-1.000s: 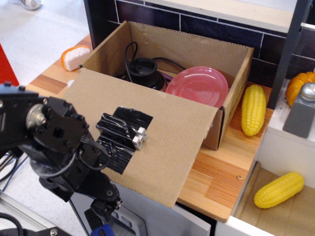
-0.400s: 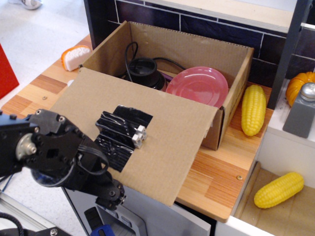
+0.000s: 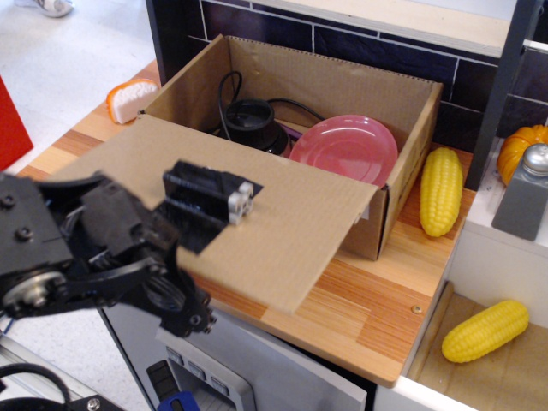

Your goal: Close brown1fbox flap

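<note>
The brown1fbox (image 3: pixel 334 81) stands open on the wooden counter (image 3: pixel 368 317), with a pink plate (image 3: pixel 347 150) and a black corded object (image 3: pixel 248 120) inside. Its flap (image 3: pixel 291 231) sticks out from the near long side, raised to roughly level. The black tape patch (image 3: pixel 193 214) and small white block (image 3: pixel 240 201) face up. My black arm is at the lower left, and its gripper (image 3: pixel 167 248) is against the flap's near left edge, by the tape patch. The fingers are blurred and partly hidden, so I cannot tell how they stand.
A yellow corn cob (image 3: pixel 441 190) lies right of the box and another (image 3: pixel 485 330) lies lower right. An orange pumpkin (image 3: pixel 520 145) and a grey dispenser (image 3: pixel 535 193) stand at the far right. An orange and white item (image 3: pixel 131 97) lies left of the box. A dark tiled wall runs behind.
The arm has moved up under the flap's near left edge. The flap has swung up from hanging slanted over the counter edge to about level.
</note>
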`<state>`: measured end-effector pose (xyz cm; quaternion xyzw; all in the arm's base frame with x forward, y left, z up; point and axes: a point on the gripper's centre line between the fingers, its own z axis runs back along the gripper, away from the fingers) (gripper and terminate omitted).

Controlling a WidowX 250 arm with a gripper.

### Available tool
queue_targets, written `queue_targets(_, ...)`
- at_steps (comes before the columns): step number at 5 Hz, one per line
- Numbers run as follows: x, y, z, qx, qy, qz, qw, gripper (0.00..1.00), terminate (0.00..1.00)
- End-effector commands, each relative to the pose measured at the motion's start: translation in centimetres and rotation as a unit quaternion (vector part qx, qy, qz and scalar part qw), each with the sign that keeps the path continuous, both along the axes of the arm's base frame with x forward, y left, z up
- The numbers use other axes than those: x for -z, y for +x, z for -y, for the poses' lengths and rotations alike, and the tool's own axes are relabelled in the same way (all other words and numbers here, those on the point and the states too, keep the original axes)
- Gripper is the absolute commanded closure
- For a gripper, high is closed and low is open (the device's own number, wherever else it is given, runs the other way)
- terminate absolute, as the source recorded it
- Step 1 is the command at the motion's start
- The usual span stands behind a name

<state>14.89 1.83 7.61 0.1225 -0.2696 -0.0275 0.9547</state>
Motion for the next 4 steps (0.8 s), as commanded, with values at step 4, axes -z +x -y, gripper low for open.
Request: queue_targets(4,-9.3,11.6,-2.0,0.029,0.027,-0.036,0.9986,0.0,0.0)
